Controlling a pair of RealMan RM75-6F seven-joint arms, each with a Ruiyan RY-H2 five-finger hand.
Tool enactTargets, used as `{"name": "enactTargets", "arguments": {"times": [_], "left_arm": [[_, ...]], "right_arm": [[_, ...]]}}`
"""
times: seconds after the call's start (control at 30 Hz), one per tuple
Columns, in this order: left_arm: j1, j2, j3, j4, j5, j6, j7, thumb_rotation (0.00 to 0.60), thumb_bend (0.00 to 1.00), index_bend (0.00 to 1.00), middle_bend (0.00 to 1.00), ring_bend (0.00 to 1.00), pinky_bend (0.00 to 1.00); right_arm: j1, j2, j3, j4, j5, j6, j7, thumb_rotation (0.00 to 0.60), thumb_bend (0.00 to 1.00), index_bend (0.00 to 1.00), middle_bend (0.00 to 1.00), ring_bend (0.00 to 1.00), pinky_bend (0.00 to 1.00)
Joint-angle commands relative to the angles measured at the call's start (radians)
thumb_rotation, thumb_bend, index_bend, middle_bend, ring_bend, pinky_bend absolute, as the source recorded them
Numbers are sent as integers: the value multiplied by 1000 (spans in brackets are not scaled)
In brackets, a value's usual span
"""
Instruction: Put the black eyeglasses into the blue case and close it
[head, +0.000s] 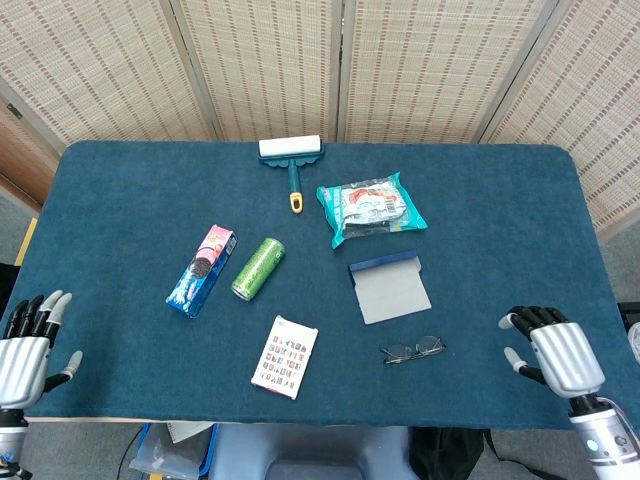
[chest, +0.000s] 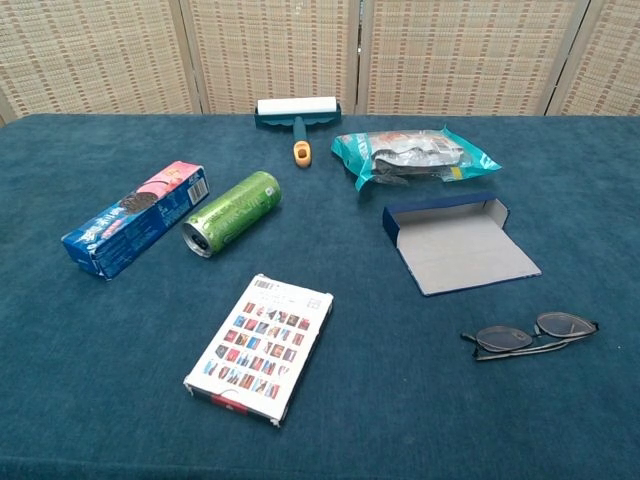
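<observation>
Two hands: both empty, both at the near table edge, seen only from the head camera.
Right hand (head: 556, 352): fingers loosely apart and a little curled, holding nothing; it sits over the cloth to the right of the glasses, apart from them, likely placed to reach them first.
Left hand (head: 25, 350): fingers spread, nothing in it, low at the near left corner, well away from every object; probably parked because the work lies on the other side.
Glasses (chest: 531, 334): lying flat on the table (head: 500, 220), arms folded, just in front of the case and not touching it.
Case (chest: 455, 243): open, its grey lining facing up and the flap laid toward the glasses, so the pair could go straight in.
Task state: nothing packed yet; lid still open.
Clutter: snack bag (chest: 412, 155) right behind the case; lint roller (chest: 297, 113) at the far edge; can (chest: 232, 212), cookie box (chest: 135, 218) and card pack (chest: 260, 346) off to the left, clear of the likely path.
</observation>
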Motion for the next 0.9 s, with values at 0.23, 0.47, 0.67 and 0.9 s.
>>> {"name": "enactTargets", "arguments": {"times": [0.23,0.47,0.67,0.9], "left_arm": [[15,6,4,5,-1,16,-24,600,307,0,0,9,0],[28,7,8,17,-7,23,-39,600,307,0,0,9,0],[33,5,10,27,-10,21,-50,600,307,0,0,8,0],[31,2,9,38,-15,11,-57,600,307,0,0,8,0]], "right_arm": [[142,-66,-19,-25,-29,-229,-96,600,283,394,202,90,134],[202,-154,-9,36,-3,-314,-208,600,284,394,104,0,1],[231,-242,-1,108,43,-357,-269,600,284,394,48,0,0],[263,-325,-5,186,58,-386,-280,600,284,394,0,0,0]]}}
